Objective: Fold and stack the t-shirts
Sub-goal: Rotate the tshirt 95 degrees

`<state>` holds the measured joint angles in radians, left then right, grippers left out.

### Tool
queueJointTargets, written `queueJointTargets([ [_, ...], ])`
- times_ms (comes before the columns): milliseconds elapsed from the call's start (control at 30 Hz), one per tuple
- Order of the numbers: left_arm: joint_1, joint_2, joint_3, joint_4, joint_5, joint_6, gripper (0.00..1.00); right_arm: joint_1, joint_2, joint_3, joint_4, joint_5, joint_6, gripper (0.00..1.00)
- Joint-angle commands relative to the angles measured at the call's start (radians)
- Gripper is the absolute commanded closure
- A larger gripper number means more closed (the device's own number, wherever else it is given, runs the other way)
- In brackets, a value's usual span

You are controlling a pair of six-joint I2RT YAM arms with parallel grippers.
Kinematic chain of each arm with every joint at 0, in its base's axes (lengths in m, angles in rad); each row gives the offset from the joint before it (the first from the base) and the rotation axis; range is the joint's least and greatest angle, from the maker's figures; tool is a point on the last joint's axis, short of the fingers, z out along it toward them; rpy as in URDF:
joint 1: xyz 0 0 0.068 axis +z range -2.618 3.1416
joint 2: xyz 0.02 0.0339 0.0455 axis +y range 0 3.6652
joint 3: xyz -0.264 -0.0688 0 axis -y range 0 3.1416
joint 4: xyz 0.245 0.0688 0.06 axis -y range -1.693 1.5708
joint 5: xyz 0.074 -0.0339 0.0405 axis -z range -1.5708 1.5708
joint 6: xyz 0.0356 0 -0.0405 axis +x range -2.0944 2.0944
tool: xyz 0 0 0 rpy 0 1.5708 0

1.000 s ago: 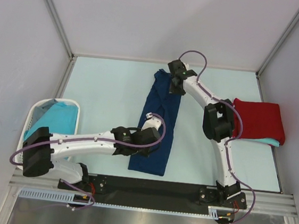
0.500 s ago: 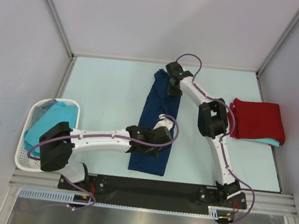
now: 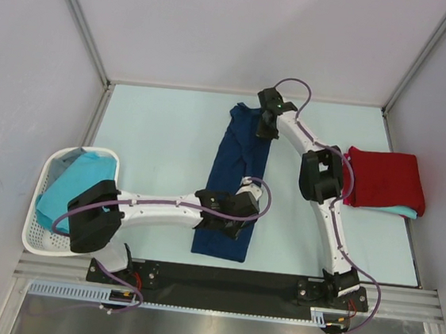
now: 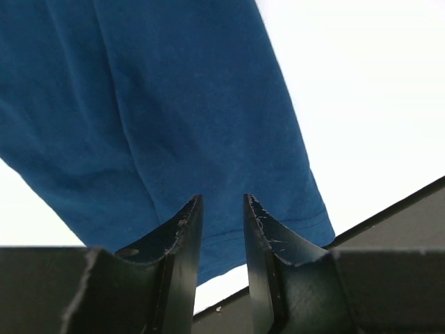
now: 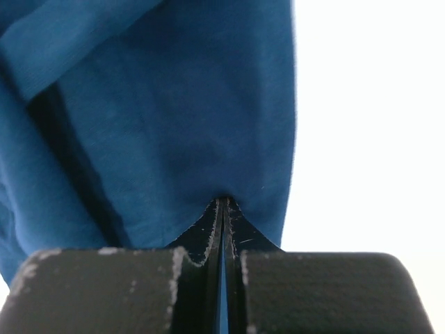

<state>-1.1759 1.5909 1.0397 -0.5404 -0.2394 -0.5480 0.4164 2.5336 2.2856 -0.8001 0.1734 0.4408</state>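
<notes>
Navy t-shirt (image 3: pixel 239 161) lies as a long folded strip at the middle of the table (image 3: pixel 169 145). Right gripper (image 5: pixel 222 203) sits at its far end with jaws together, apparently pinching a thin cloth edge. Left gripper (image 4: pixel 221 200) sits over the near hem, jaws apart above the cloth.

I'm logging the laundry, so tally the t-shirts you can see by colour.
Navy t-shirt: 1
Red t-shirt: 1
Turquoise t-shirts: 2, in the basket and under the red one
Total: 4 visible
</notes>
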Motion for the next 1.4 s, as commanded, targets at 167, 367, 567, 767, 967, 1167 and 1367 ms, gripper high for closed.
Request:
queueJointTargets([
  [167, 0.012, 0.030, -0.053, 0.002, 0.092, 0.017, 0.66, -0.073, 0.050, 0.080, -0.024, -0.006, 0.018, 1.00],
  [367, 0.024, 0.043, -0.090, -0.021, 0.127, 0.017, 0.67, -0.091, 0.060, 0.100, -0.028, -0.025, 0.022, 1.00],
  [567, 0.025, 0.034, -0.125, -0.015, 0.132, -0.003, 0.68, -0.096, 0.047, 0.091, -0.011, -0.092, 0.010, 1.00],
  [767, 0.024, -0.110, -0.109, -0.026, 0.011, -0.023, 0.66, -0.062, -0.076, 0.071, -0.007, -0.017, 0.012, 0.52],
  [967, 0.035, -0.204, -0.044, -0.064, -0.067, -0.023, 0.62, -0.076, -0.165, 0.019, 0.007, -0.021, -0.002, 0.38],
  [1167, 0.041, -0.230, -0.030, -0.096, -0.109, -0.047, 0.63, -0.085, -0.153, -0.051, 0.021, -0.025, -0.016, 0.39],
  [1367, 0.044, -0.304, -0.046, -0.128, -0.156, -0.082, 0.62, -0.082, -0.104, -0.100, 0.036, -0.028, -0.019, 0.40],
])
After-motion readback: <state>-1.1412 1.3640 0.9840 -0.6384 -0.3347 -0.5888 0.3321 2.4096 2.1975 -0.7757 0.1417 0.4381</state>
